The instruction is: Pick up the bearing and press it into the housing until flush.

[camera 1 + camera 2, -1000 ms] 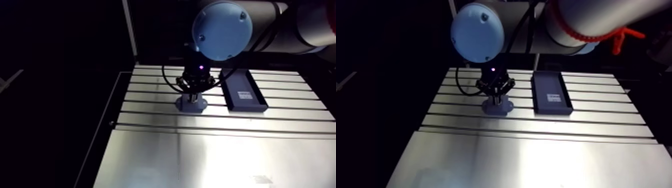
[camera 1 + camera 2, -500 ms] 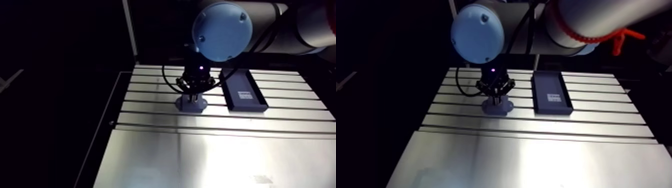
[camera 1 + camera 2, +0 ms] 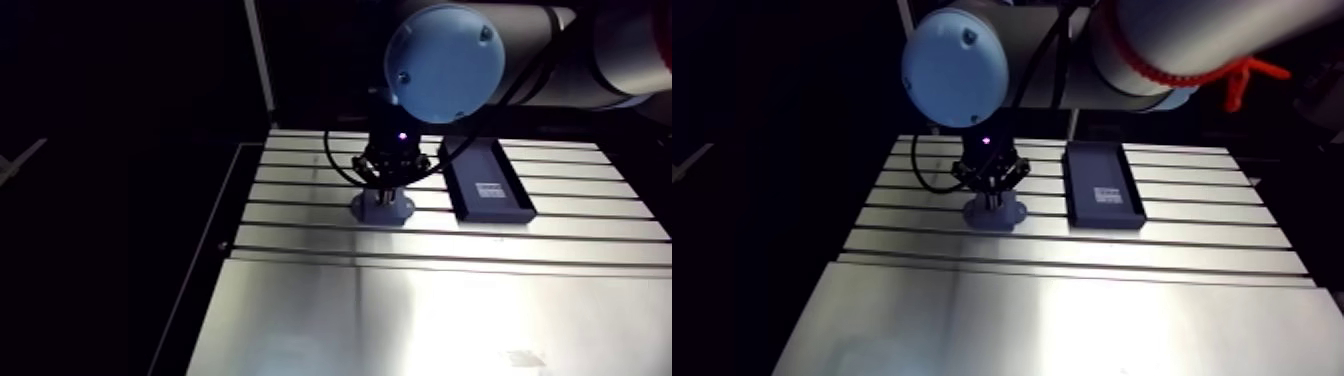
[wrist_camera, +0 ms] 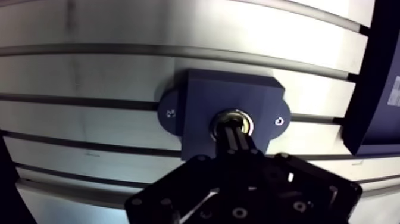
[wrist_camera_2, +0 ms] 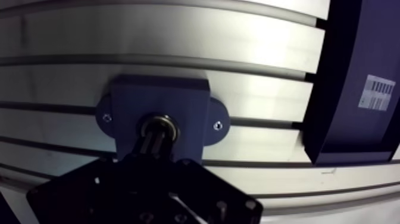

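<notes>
Fingers (image 4: 237, 145) are clenched together into one narrow stem, with the tips set down on the bearing (image 4: 247, 122), which sits in the bore of the dark-blue housing (image 4: 202, 95). Nothing is gripped between them, so we read the gripper (image 4: 234, 132) as acting as a pusher here. The bearing's metal ring shows around the tips and looks about level with the housing face, but the fingers hide part of it and we cannot confirm flush. Against the arm-view frames from just before, gripper and housing sit in the same place, with no visible travel. We judge the press to be at or near its end stop. The housing lies flat on the slotted table (image 4: 119, 71), its two screw ears along a slot. Beyond, well apart, stands a black tray (image 5: 357, 59) with a barcode label (image 5: 379, 92).
</notes>
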Controlling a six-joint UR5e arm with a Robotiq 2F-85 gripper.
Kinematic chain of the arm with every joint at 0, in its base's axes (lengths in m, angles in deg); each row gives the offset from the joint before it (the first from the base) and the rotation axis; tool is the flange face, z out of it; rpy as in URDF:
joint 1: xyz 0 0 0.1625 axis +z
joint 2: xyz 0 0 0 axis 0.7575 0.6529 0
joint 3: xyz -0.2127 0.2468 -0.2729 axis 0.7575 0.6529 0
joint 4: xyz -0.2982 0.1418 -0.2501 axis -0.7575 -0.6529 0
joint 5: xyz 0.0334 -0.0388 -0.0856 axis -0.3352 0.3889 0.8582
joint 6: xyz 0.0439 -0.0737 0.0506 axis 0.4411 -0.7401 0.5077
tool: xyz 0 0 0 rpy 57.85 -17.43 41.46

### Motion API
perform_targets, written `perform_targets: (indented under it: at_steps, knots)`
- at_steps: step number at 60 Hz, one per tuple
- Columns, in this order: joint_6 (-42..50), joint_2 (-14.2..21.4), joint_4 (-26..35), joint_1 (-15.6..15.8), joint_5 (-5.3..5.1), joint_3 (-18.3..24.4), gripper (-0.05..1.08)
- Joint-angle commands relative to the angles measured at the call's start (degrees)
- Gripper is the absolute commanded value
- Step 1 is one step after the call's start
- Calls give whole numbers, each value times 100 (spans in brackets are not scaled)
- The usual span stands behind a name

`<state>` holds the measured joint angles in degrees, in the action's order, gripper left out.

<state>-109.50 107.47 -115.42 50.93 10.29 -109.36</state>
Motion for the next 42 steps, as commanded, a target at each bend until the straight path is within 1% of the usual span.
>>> perform_targets:
  at_steps: [1,42]
  knots:
    - [-1,-6,0,-2,0,0,107]
    - [-10,-16,0,-12,0,9,107]
